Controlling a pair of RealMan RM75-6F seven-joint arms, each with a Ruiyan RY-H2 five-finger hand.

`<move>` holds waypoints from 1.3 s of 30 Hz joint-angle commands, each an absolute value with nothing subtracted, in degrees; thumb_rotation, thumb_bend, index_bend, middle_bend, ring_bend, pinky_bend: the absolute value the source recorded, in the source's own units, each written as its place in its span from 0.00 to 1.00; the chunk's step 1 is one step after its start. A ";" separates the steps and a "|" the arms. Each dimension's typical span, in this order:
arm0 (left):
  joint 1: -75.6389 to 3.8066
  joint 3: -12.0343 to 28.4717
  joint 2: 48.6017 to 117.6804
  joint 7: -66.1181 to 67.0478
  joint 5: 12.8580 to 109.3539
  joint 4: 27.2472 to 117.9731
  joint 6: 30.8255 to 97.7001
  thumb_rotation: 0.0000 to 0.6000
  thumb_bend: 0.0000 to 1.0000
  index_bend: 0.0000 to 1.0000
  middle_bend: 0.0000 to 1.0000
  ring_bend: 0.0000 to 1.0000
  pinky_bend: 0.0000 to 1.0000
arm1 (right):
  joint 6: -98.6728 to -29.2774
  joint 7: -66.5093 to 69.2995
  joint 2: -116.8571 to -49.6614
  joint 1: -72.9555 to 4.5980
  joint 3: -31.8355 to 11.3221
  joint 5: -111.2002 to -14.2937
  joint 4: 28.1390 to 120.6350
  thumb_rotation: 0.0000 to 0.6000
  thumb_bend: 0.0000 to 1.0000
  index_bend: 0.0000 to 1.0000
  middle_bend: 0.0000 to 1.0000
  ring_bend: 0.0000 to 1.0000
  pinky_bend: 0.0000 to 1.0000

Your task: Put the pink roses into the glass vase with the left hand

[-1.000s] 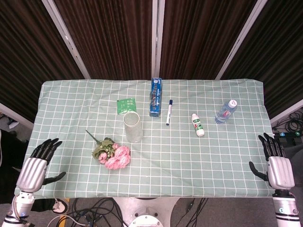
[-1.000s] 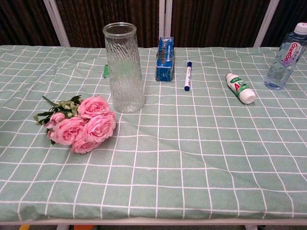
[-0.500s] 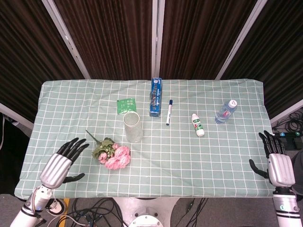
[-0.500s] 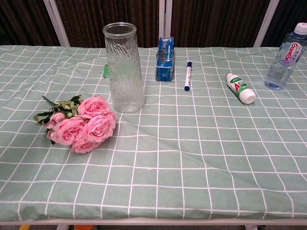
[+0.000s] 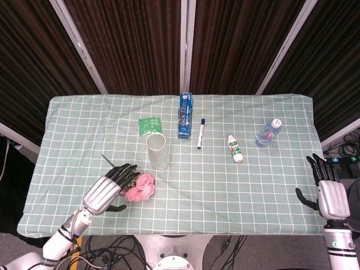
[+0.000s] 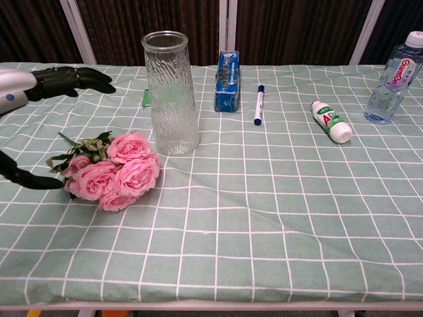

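The bunch of pink roses [image 5: 140, 188] [image 6: 114, 173] lies flat on the green checked cloth, blooms toward the front, green stem pointing back left. The ribbed glass vase [image 5: 158, 151] [image 6: 171, 93] stands upright and empty just behind the blooms. My left hand [image 5: 108, 190] [image 6: 45, 81] hovers over the leafy stem end with its fingers spread above the leaves and the thumb [image 6: 30, 179] low beside the blooms; it holds nothing. My right hand [image 5: 328, 194] stays at the table's right front edge, fingers apart and empty.
Behind the vase lie a green packet [image 5: 149, 125], a blue box [image 5: 185, 116] [image 6: 227, 82] and a marker pen [image 5: 199, 134] [image 6: 258, 104]. A small white bottle [image 5: 234, 148] [image 6: 331, 121] and a water bottle [image 5: 268, 132] [image 6: 392, 78] sit to the right.
My left hand has swept in from the table's left front edge to above the roses' stem end, now entering the chest view. The roses, vase and right hand have not moved.
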State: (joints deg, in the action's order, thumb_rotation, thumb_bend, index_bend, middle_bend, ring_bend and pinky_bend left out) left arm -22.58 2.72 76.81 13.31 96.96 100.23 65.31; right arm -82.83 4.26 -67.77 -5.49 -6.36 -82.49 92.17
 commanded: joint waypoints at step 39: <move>-37.27 3.21 86.01 20.30 83.60 88.72 49.09 1.00 0.00 0.06 0.00 0.00 0.12 | -80.31 5.21 -67.98 -6.13 -5.90 -80.62 90.26 1.00 0.22 0.00 0.00 0.00 0.00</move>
